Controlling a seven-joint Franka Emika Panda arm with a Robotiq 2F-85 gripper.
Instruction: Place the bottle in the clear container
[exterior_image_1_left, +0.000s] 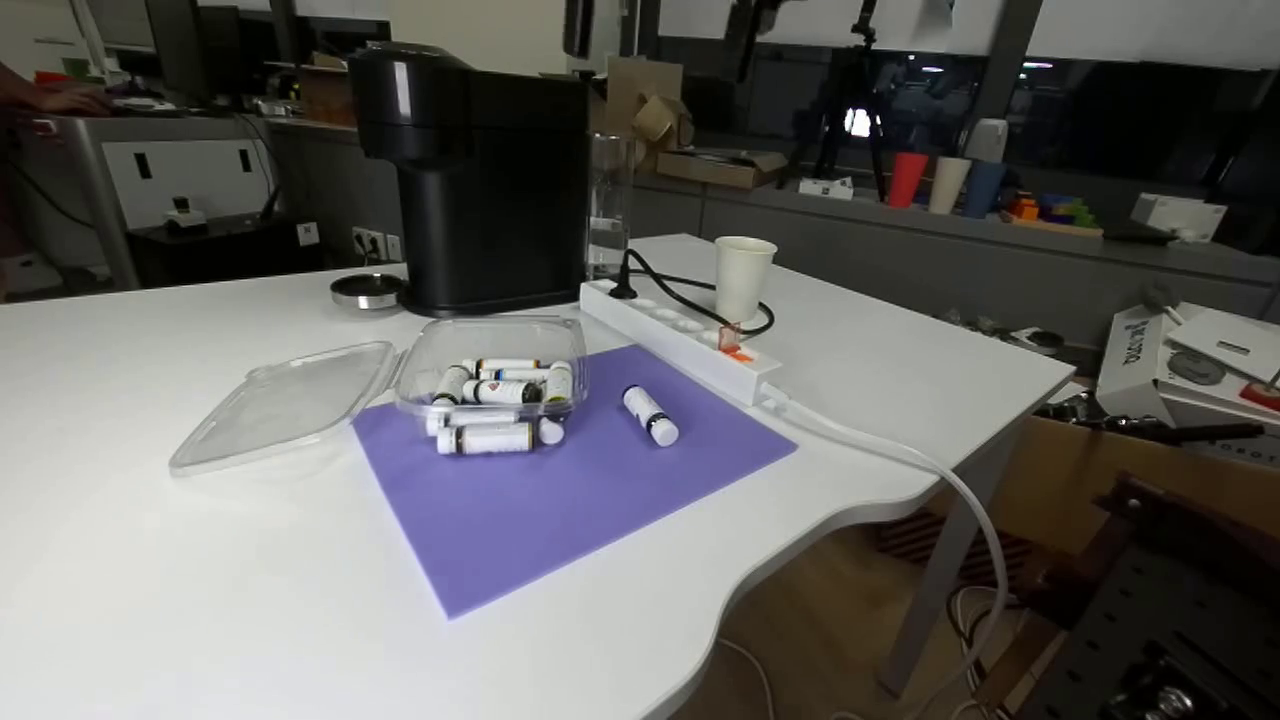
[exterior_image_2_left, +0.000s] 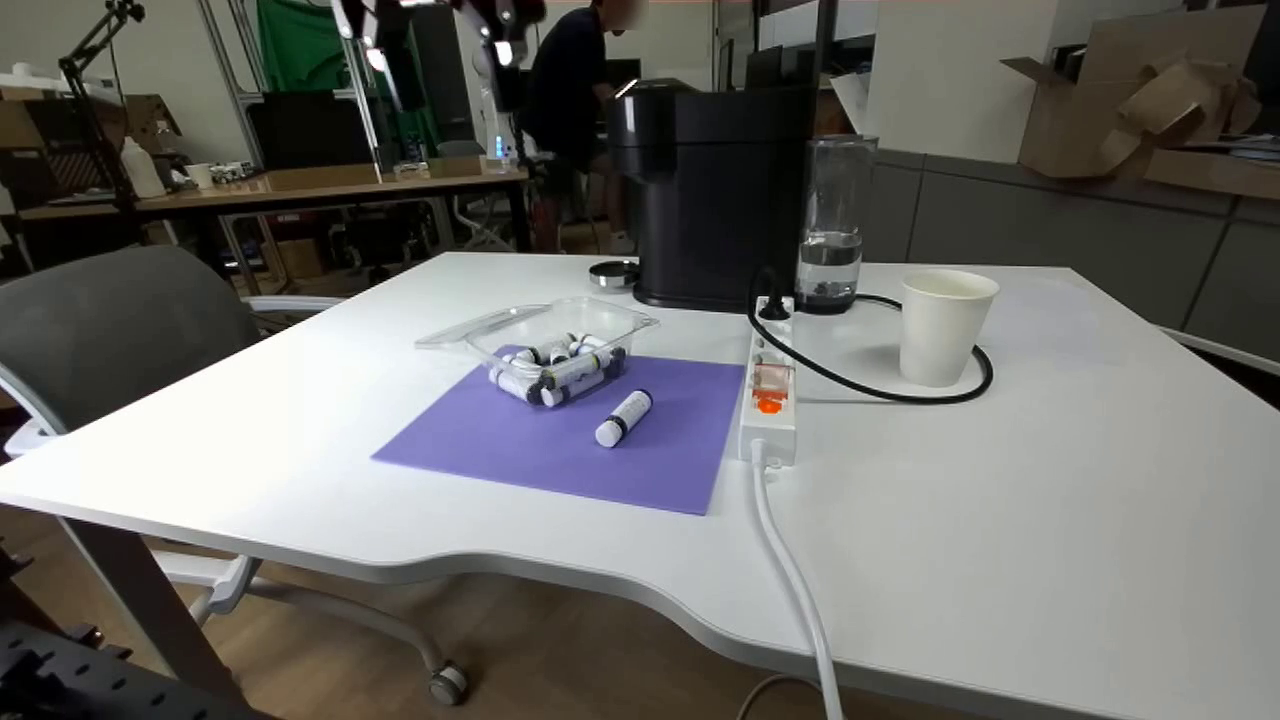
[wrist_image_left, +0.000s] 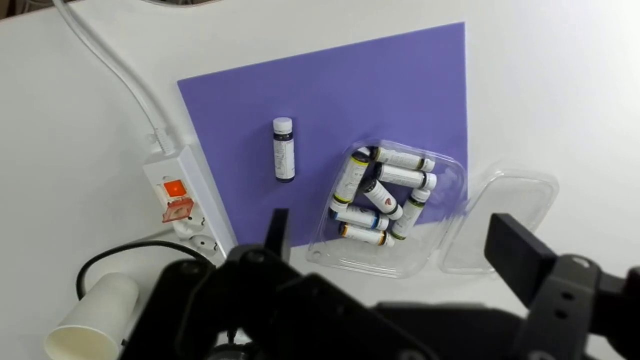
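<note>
Bottle (wrist_image_left: 284, 157), white-labelled, white-capped and dark-necked, by itself on a purple sheet (wrist_image_left: 375, 90). Lies on its side, capped end to 12 o'clock in the wrist view. Toward 4 o'clock of it, near yet apart, the clear container (wrist_image_left: 422, 232), with its lid (wrist_image_left: 500, 197) laid open toward 3 o'clock. Rests partly on the sheet, partly on the white surface (wrist_image_left: 575, 90). Inside, a jumble of look-alike bottles (wrist_image_left: 384, 199), lying at differing angles.

Low in the wrist view, the hand (wrist_image_left: 392, 235), spread wide, with nothing held between its fingers (wrist_image_left: 517, 255). In an exterior view, shows only in part, at the top edge toward 1 o'clock, well apart from the bottle.

Back in the wrist view, toward 8 o'clock of the bottle, a white power strip (wrist_image_left: 206, 197) with an orange switch (wrist_image_left: 175, 188). Toward 7 o'clock of the strip, a white paper cup (wrist_image_left: 100, 305), upright in both exterior views.

In an exterior view, toward 12 o'clock of the container, a tall black machine (exterior_image_1_left: 500, 190). Toward 8 o'clock of the machine, a shallow metal-rimmed dish (exterior_image_2_left: 612, 283); toward 3 o'clock, just beside it, a tall clear cylinder (exterior_image_2_left: 835, 200).
</note>
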